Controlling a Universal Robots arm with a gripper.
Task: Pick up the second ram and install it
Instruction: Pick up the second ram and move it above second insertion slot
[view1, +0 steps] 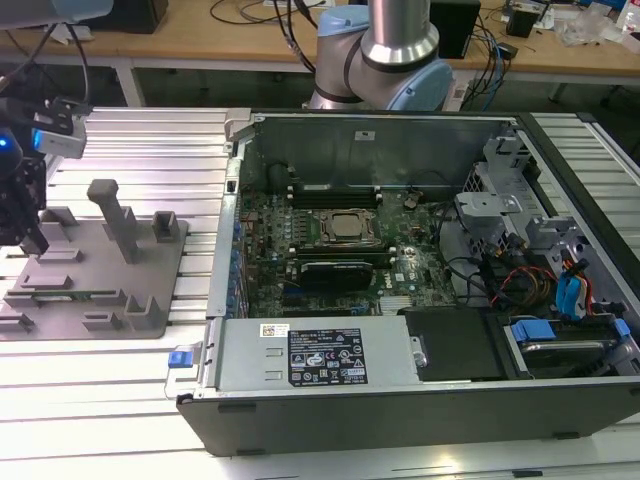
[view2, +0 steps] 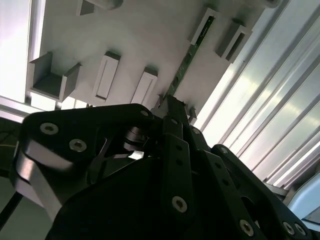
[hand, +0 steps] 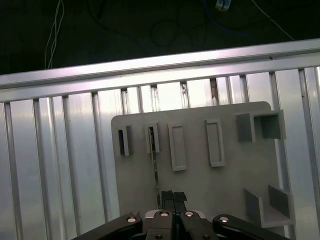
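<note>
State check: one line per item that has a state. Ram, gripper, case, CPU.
second ram: on edge in holders of the grey tray, not installed.
gripper: low over the tray at one end of the ram; shut, holding nothing.
computer case: side open, board exposed.
CPU: seated in its socket, no cooler on it.

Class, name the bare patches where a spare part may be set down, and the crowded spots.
Free: ribbed table nearer the camera than the grey tray, and the strip beyond the tray beside the case. Crowded: the tray's blocks, the case's inside.
</note>
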